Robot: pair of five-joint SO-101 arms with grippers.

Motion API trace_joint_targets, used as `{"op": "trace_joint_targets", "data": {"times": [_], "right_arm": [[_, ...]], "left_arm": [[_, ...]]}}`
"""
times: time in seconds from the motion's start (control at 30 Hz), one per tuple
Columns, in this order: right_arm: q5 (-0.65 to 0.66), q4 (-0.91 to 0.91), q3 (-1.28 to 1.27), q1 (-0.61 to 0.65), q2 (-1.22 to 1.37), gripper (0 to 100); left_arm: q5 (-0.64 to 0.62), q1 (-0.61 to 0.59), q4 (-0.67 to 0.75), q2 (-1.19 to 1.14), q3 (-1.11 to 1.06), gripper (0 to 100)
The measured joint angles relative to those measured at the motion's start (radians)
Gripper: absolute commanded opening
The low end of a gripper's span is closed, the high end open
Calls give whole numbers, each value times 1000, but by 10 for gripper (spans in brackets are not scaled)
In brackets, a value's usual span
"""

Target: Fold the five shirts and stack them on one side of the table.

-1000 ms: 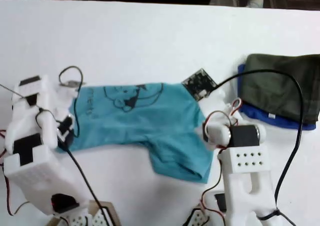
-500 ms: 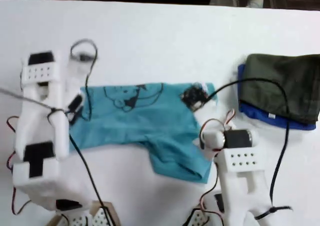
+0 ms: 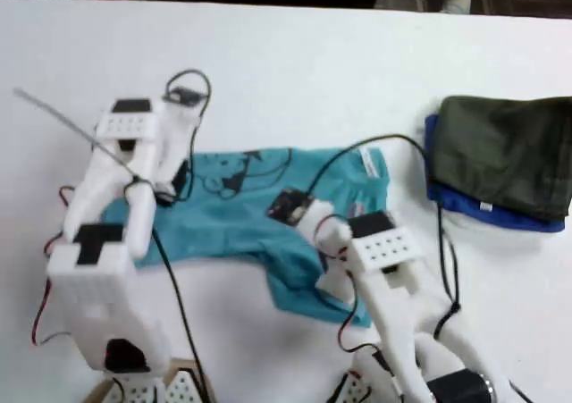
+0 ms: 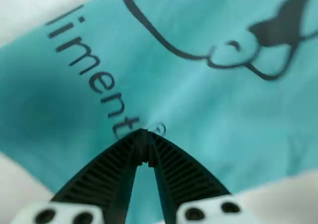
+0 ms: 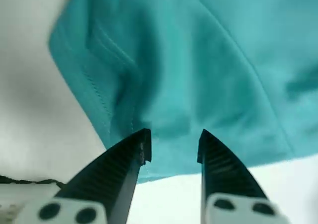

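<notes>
Hovering over the teal shirt [image 4: 223, 114], the left end effector [image 4: 143, 135] (closed) hides some lettering [image 4: 84, 60].

The teal shirt [image 3: 241, 211] bears dark print; olive shirt [image 3: 505, 153], blue shirt [image 3: 458, 199], white table [image 3: 313, 63].

The left arm [image 3: 98, 278] is parked right over the left end of the teal shirt [image 3: 241, 211], and the right arm [image 3: 384, 251] covers part of its lower edge. The green shirt [image 3: 505, 153] runs off the high view's right side, and the blue shirt [image 3: 451, 197] under it is mostly buried. The print [image 4: 94, 80] is pretty clear in the left wrist view.
</notes>
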State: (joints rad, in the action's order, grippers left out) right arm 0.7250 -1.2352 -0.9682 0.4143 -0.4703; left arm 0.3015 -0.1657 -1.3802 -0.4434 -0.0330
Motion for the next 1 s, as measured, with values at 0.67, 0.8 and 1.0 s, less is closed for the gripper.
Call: {"op": "trace_joint_targets", "data": {"times": [0.67, 0.8, 1.0], "right_arm": [[-83, -57, 212, 281, 12, 23], [-149, 43, 153, 285, 25, 24], [-163, 55, 135, 305, 137, 51]], "left_arm": [[-57, -6, 46, -92, 20, 26], [-57, -6, 46, -95, 20, 26], [-57, -6, 46, -95, 20, 26]]}}
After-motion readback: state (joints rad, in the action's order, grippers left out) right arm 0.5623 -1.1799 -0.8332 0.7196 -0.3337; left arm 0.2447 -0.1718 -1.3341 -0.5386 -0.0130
